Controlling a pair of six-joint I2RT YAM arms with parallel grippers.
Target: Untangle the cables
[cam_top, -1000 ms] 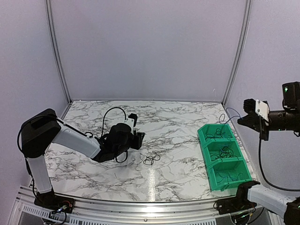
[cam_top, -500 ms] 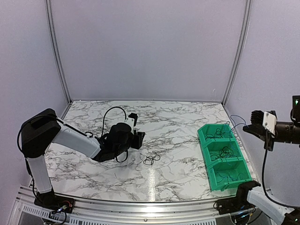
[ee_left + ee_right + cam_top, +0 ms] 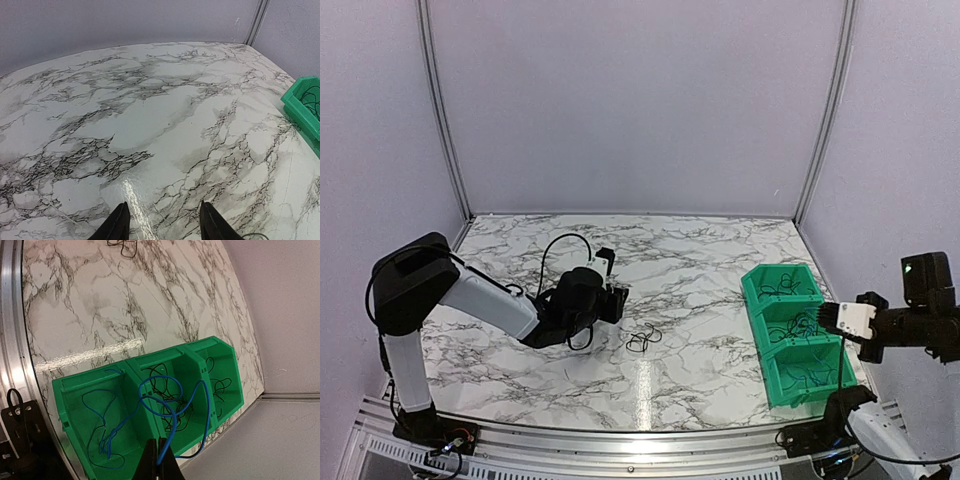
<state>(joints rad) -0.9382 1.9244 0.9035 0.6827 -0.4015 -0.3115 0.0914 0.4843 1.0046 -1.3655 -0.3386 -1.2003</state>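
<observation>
Now | blue cable [image 3: 170, 410] was pinched by closed right fingers [image 3: 159, 456] above green bin [image 3: 75, 390] | black tangle [image 3: 643, 340] was left on desk [image 3: 700, 270] near half-spread, empty left fingers [image 3: 613, 300] | right arm [image 3: 920, 330] was found lower than before.

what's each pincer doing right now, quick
left pincer: open, nothing between its fingers
right pincer: shut on a blue cable

- A robot lab, set up as a closed test cell
- Bare lilac walls [image 3: 640, 100] framed by aluminium posts [image 3: 438, 110] box in the space
- Two robot arms, left [image 3: 480, 300] and right [image 3: 930, 325], are bolted to a metal rail [image 3: 620, 440] at the near edge of a marble-patterned desk [image 3: 700, 260]
- A green plastic sorting bin [image 3: 756, 322] stands on the desk
</observation>
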